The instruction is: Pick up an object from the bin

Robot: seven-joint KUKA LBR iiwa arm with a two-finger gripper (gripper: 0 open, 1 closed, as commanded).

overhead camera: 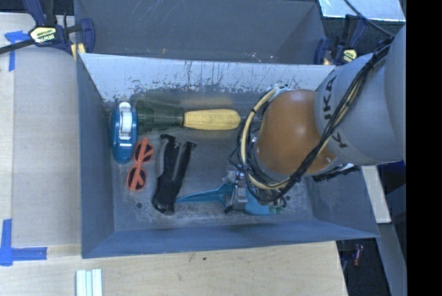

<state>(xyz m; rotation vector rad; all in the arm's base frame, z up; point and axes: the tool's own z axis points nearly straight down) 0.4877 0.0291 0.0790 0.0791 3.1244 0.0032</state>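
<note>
My gripper is down near the bin's front wall, right of the middle, mostly under the arm's orange cover. A teal-blue flat thing with a pointed end lies on the floor and runs left from the gripper; where it meets the gripper is hidden. A bit of blue shows just right of the gripper, under the cover. A black long-handled tool lies left of the teal thing, close to its tip.
A brush with a yellow handle and dark green head lies along the back wall. A blue and white tape dispenser and a small orange thing lie at the left. The arm covers the bin's right side.
</note>
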